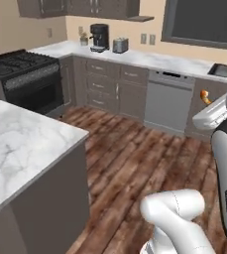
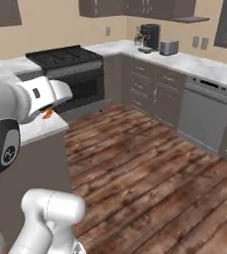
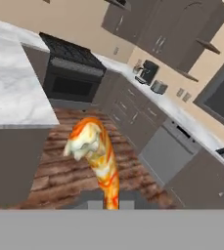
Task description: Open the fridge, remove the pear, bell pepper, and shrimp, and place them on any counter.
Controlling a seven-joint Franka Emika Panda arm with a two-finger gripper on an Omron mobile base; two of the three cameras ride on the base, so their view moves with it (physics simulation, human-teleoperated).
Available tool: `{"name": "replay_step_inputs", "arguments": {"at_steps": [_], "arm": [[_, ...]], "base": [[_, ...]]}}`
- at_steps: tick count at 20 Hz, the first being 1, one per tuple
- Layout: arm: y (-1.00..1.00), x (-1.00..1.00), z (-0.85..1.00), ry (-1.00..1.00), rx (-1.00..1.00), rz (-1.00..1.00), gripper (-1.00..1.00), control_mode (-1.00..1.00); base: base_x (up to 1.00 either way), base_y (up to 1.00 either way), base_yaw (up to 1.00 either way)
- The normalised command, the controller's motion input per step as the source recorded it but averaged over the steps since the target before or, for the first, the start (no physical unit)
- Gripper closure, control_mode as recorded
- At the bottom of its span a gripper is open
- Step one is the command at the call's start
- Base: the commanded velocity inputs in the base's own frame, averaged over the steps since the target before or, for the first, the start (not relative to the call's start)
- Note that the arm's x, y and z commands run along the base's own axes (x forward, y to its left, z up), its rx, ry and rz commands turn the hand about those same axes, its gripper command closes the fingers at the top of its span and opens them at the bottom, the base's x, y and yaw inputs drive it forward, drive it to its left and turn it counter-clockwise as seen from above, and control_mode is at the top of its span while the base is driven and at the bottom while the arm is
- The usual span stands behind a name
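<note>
The marble bench (image 1: 21, 144) lies on the left, near the base. To its right, above the wood floor (image 1: 130, 158), the end effector (image 3: 111, 204) is clenched on the orange shrimp (image 3: 98, 156), which curls up from between its fingertips.

The shrimp (image 3: 98, 155) looked glossy, mottled orange and cream. The counter (image 1: 16, 144) was smooth white marble with grey veins above matt grey sides. The floor (image 2: 154, 183) was brown wood planking, the stove (image 1: 21, 67) matt black, the dishwasher (image 1: 168, 99) dull grey metal.
</note>
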Motion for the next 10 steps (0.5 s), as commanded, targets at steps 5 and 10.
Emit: {"name": "replay_step_inputs", "arguments": {"at_steps": [5,10], "arm": [[0.00,0.00,0.00,0.00,0.00,0.00,1.00,1.00],[0.00,0.00,0.00,0.00,0.00,0.00,1.00,1.00]], "base": [[-0.34,0.03,0.98],[-0.05,0.01,0.85]]}}
